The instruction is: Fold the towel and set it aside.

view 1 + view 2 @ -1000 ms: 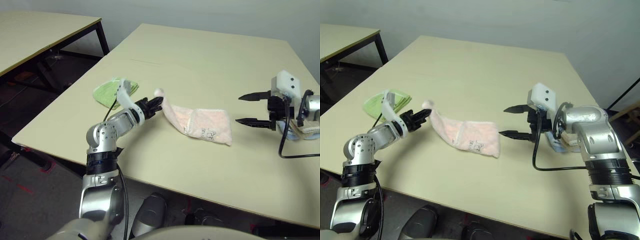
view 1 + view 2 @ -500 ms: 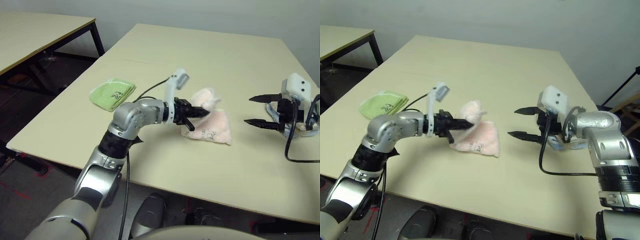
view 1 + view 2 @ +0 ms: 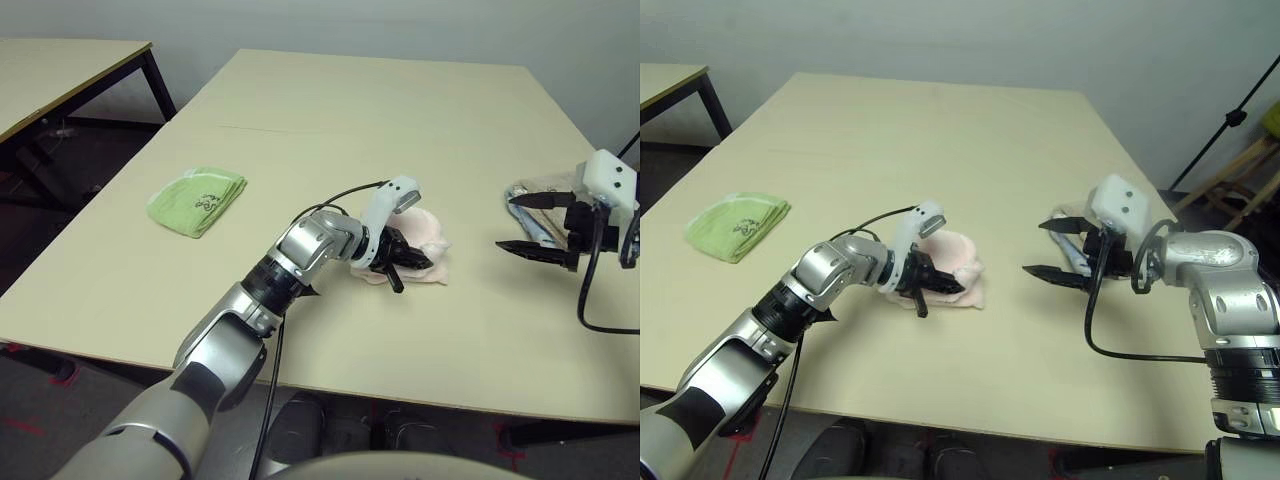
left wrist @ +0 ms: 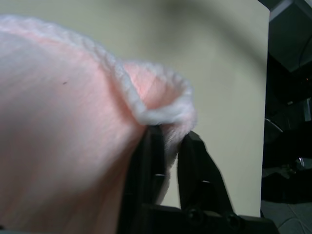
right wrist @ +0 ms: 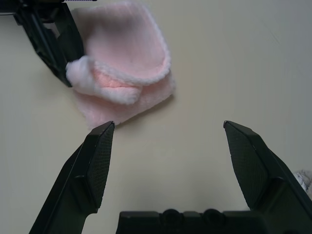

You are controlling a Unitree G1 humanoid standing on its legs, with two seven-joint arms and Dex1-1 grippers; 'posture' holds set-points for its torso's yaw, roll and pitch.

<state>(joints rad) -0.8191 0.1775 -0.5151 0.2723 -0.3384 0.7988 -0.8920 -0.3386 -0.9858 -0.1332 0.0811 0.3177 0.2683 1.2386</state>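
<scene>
The pale pink towel (image 3: 424, 243) lies folded over on itself near the table's middle, its white edging showing. My left gripper (image 3: 405, 270) rests at the towel's front left side. In the left wrist view its two fingers (image 4: 148, 165) stand close together with the towel's (image 4: 73, 122) rolled white hem pinched between them. From the right wrist view, the same rolled corner (image 5: 83, 73) sits at the left gripper's black tips. My right gripper (image 3: 505, 222) hovers wide open to the right of the towel, apart from it, with nothing between its fingers (image 5: 100, 156).
A green folded towel (image 3: 197, 198) lies far left on the table (image 3: 300, 120). Pale folded cloths (image 3: 533, 192) lie behind my right gripper. A second table (image 3: 60, 60) stands at the left, and a black stand (image 3: 1230, 120) at the right.
My left gripper carried the towel's left end rightward and laid it over the rest, folding the towel. The right gripper stayed open. The camera view also shifted.
</scene>
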